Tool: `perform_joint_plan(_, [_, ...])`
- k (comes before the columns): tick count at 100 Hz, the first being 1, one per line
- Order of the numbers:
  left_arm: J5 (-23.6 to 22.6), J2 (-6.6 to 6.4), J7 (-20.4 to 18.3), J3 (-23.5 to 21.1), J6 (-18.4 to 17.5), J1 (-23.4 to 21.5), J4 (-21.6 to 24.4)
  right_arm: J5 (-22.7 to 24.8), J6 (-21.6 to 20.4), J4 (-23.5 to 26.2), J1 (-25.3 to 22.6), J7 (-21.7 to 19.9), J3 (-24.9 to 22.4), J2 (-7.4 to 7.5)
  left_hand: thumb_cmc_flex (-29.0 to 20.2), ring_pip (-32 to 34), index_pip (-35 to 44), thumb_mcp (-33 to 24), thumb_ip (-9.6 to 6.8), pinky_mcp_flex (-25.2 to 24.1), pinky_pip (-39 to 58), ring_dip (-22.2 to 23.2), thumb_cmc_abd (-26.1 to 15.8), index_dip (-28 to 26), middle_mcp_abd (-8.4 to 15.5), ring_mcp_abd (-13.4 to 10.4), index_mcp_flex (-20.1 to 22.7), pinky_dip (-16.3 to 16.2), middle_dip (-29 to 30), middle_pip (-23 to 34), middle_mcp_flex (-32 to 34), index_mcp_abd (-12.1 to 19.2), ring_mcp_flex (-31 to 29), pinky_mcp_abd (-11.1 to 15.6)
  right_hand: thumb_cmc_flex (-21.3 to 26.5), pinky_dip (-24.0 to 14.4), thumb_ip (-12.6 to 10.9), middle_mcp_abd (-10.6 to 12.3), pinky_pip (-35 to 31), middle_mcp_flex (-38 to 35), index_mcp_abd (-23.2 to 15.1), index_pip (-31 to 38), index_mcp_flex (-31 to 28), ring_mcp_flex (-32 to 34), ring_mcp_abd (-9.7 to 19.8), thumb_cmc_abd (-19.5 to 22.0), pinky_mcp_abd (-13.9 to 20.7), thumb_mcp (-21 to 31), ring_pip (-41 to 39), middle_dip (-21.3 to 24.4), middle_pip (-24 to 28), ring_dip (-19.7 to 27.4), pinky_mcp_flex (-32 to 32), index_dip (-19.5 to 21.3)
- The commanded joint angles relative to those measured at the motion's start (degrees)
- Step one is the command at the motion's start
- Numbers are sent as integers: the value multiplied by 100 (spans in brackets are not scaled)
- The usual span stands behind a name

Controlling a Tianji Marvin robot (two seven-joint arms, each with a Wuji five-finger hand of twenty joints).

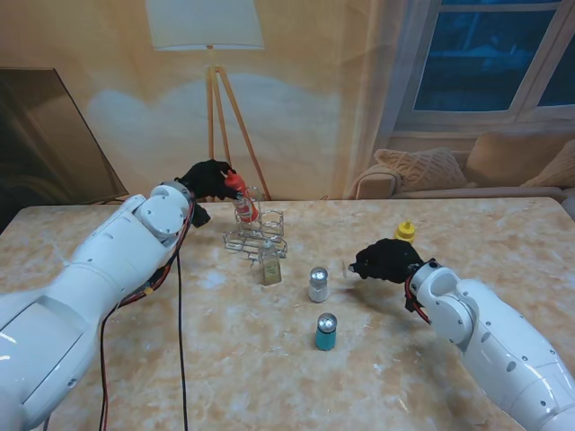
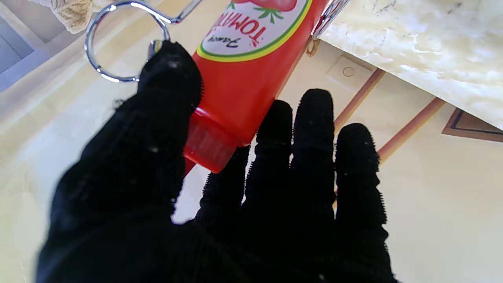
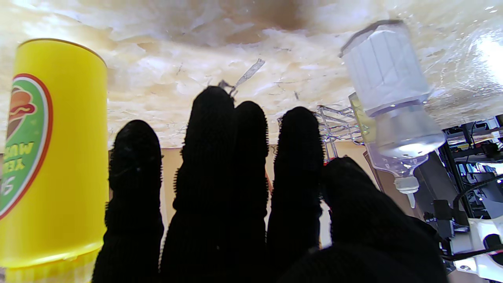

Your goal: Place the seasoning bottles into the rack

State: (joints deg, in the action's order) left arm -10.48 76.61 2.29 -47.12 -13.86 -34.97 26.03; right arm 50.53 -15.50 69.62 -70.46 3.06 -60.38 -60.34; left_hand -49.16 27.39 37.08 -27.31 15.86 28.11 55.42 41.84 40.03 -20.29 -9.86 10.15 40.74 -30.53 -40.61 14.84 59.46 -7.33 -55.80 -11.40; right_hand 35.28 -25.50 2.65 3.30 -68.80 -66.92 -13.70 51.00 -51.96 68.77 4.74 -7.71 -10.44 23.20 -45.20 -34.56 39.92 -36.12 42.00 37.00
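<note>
Gripping the red tomato sauce bottle (image 1: 243, 199) near its cap, my left hand (image 1: 209, 180) holds it at the wire rack (image 1: 258, 235) on the far side of the counter (image 1: 135, 359); the left wrist view shows the thumb on one side of the cap end and the fingers (image 2: 314, 118) on the other, with a chrome ring of the rack just beside the bottle. From the stand view the bottle looks tilted and partly down among the rack's wires, but I cannot tell whether its base is seated or hanging, so I judge this bottle as going in, not yet released. My right hand (image 1: 386, 260) hovers over the counter on the right with fingers spread and holding nothing, just in front of the yellow mustard bottle (image 1: 405, 232). Left to do, as far as I can see: the small glass bottle (image 1: 270, 268) standing just nearer to me than the rack, perhaps touching its edge; the white shaker (image 1: 318, 285) toward the middle; the blue shaker (image 1: 325, 332) nearer to me than that; and the mustard, well apart from the rack. By my count one of five bottles is being placed and four stand outside, so the task is in its early part.
</note>
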Motion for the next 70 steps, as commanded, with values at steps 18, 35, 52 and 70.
perform_joint_plan(18, [-115, 35, -95, 143, -59, 107, 7, -11, 0, -17, -15, -92, 36, -26, -975, -144, 1504, -1044, -362, -109, -21, 15, -700, -403, 497, -219, 547, 121, -85, 207, 301, 842, 85, 150, -6, -73, 163, 3, 21, -32, -108, 30, -78, 69, 142, 3, -8, 96, -8, -6, 31, 47, -14, -15])
perform_joint_plan(35, [-232, 73, -23, 315, -129, 181, -100, -11, 5, -11, -20, -93, 35, -26, -971, -140, 1496, -1006, -358, -160, -16, 24, -746, -397, 481, -210, 519, 105, -90, 208, 274, 820, 134, 136, -7, -72, 164, -7, 23, -19, -112, 29, -77, 66, 133, 0, -12, 97, -7, -7, 28, 47, -18, -15])
perform_joint_plan(52, [-317, 110, 42, 460, -122, 239, -171, -11, -5, -11, -21, -90, 38, -27, -999, -125, 1472, -941, -370, -259, -34, 26, -802, -387, 455, -181, 494, 91, -106, 213, 234, 765, 200, 106, -5, -73, 164, 0, 23, -23, -116, 27, -74, 67, 142, -1, -12, 99, -7, -6, 29, 47, -18, -16])
perform_joint_plan(70, [-371, 148, 59, 607, -126, 289, -207, -13, -7, -11, -21, -89, 42, -27, -1028, -110, 1460, -858, -387, -343, -38, -4, -830, -390, 433, -156, 486, 66, -120, 227, 217, 731, 253, 76, -2, -73, 164, -12, 23, -24, -111, 29, -75, 69, 146, -1, -9, 101, -8, -7, 29, 46, -19, -15])
